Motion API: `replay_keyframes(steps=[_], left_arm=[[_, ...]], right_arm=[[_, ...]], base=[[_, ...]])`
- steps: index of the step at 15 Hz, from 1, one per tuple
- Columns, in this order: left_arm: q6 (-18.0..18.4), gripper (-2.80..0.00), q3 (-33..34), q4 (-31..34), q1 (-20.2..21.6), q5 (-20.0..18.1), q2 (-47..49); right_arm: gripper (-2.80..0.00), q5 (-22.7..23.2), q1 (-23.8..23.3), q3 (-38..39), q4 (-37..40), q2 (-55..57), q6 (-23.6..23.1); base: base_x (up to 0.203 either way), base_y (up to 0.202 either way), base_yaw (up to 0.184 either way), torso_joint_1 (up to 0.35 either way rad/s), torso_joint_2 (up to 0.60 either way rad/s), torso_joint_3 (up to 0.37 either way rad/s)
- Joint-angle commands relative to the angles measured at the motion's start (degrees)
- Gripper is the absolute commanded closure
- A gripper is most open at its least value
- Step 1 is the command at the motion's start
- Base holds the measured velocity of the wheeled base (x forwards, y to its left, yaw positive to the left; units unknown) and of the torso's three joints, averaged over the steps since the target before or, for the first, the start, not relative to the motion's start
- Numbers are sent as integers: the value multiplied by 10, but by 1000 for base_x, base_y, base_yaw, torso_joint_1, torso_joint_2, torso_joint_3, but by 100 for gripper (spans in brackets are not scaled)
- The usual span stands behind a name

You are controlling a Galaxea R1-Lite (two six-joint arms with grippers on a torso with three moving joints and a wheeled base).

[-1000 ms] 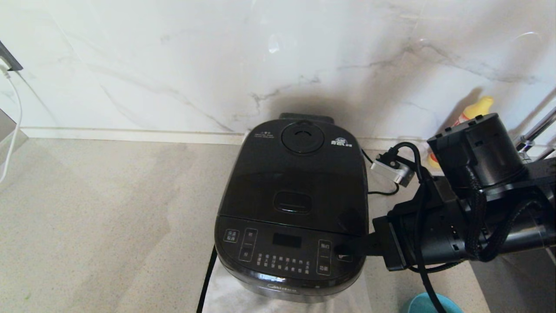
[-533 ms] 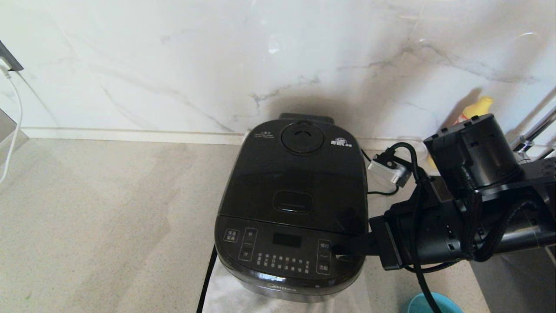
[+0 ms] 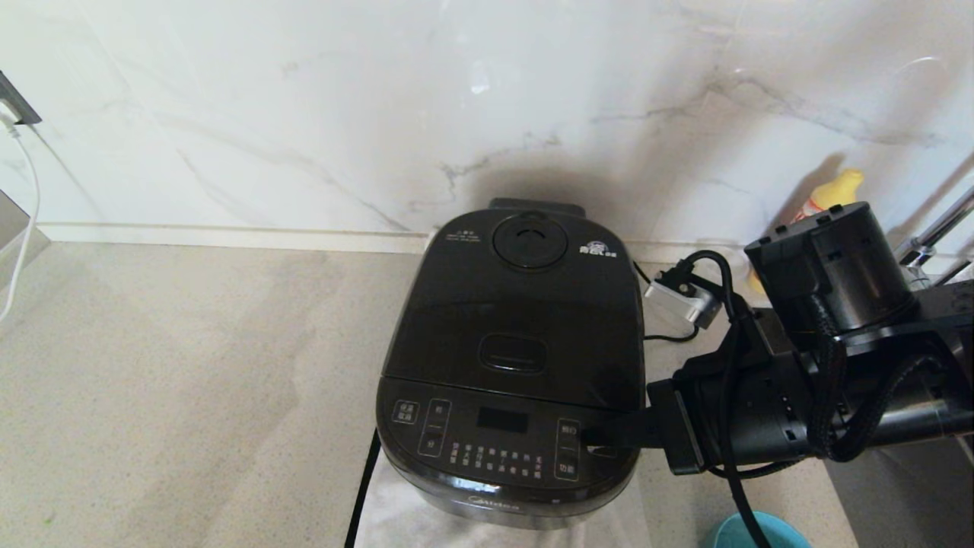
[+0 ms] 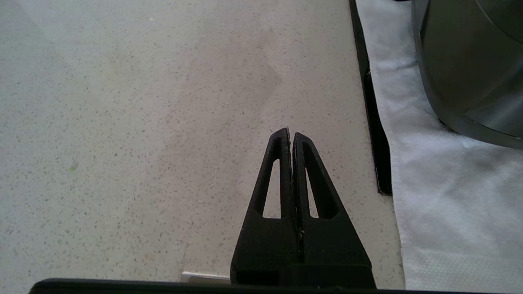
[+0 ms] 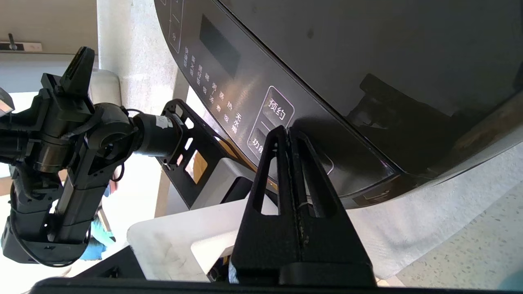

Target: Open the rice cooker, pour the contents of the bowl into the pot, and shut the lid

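The setting is a home kitchen. A speckled beige stone countertop (image 3: pixel 167 380) runs up to a white marble-veined wall (image 3: pixel 304 114), and a glossy black rice cooker (image 3: pixel 517 358) stands on it close to that wall, on a white cloth (image 4: pixel 441 183). Behind the cooker to the right stands a yellow bottle (image 3: pixel 833 190); far to the cooker's left, a white cable (image 3: pixel 27 205) hangs from a wall socket (image 3: pixel 17 103).

Bare countertop (image 3: pixel 190 380) lies open left of the rice cooker (image 3: pixel 517 358); right side crowded by yellow bottle (image 3: pixel 825 194) and robot arm
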Motion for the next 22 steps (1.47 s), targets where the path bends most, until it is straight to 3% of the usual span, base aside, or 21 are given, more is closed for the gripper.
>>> replay_keyframes(steps=[1,7,11,15,18,22], left_arm=[[0,0,0,0,0,0,1],[0,0,0,0,1,0,1],[0,0,0,0,0,0,1],[0,0,0,0,0,0,1],[0,0,0,0,0,0,1],[0,0,0,0,1,0,1]], right_arm=[[0,2,-1,-16,0,-26,3],[0,-1,-16,-69,5,-120,50],[0,-19,-121,-123,80,-174,41],[0,-230,-259,-139,119,-245,-70],[0,-332,-285,-94,122,-358,-135],[0,-413,-295,39,126,-563,-223]], base=[[0,0,0,0,0,0],[0,0,0,0,0,0],[0,0,0,0,0,0],[0,0,0,0,0,0],[0,0,0,0,0,0],[0,0,0,0,0,0]])
